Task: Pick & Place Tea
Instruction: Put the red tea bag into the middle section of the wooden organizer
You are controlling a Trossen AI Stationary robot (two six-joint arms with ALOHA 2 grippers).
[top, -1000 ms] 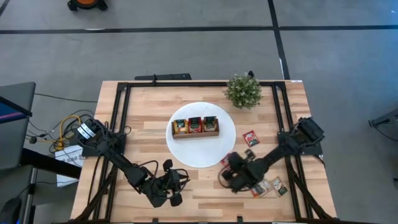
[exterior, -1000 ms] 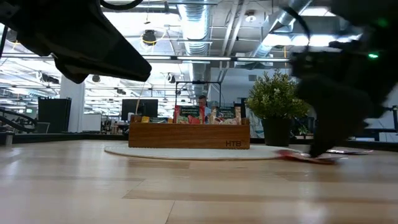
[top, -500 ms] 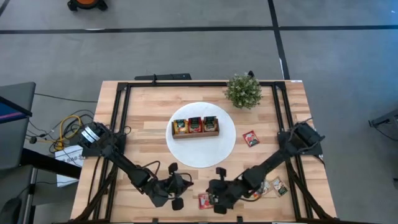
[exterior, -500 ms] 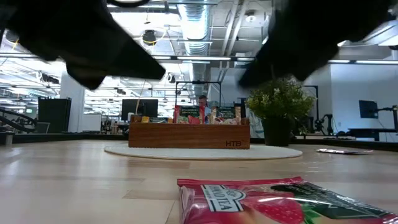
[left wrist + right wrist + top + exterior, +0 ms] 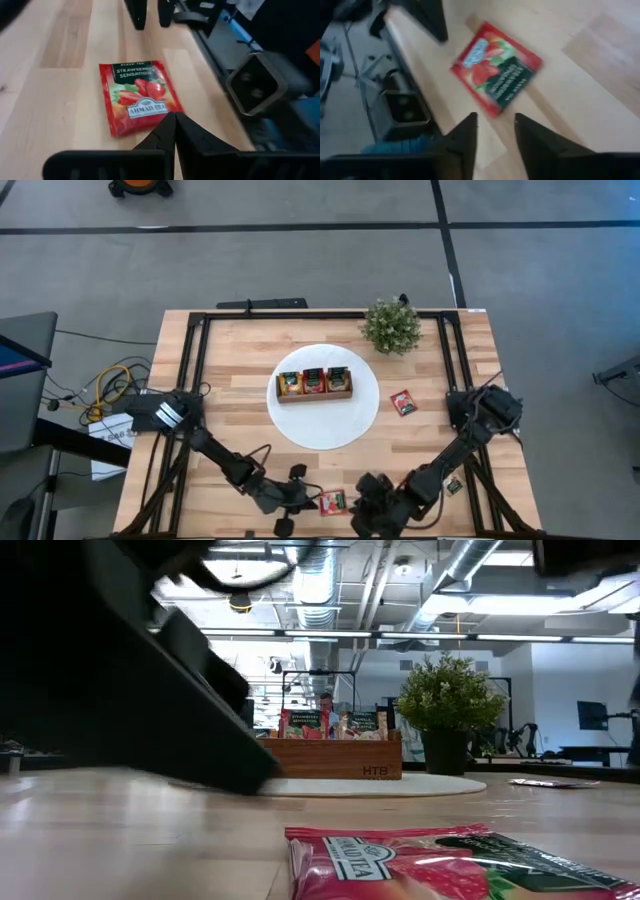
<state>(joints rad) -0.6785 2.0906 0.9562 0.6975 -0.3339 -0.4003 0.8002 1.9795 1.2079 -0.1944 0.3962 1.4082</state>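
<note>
The left gripper [image 5: 297, 498] sits low over the near edge of the table [image 5: 240, 360], its two fingers [image 5: 172, 131] pressed together with nothing between them, their tips just short of a red strawberry tea sachet [image 5: 331, 501] that lies flat on the wood. The right gripper [image 5: 368, 505] is on the other side of that same sachet, its fingers [image 5: 465, 131] standing apart with a clear gap and empty, the sachet lying loose on the table just ahead of them. The sachet thus rests between the two grippers, near the front edge; it fills the foreground of the low view and is touched by neither. Farther back, at the table's middle, a white disc [image 5: 345, 425] carries a wooden three-compartment box [image 5: 314, 383] with sachets standing upright in each compartment. Another red sachet [image 5: 403, 402] lies on bare wood just right of the disc, and one more sachet [image 5: 453, 486] shows beside the right arm near the front right corner. A small green plant [image 5: 391, 326] stands at the back of the table, right of centre, well apart from both grippers.
</note>
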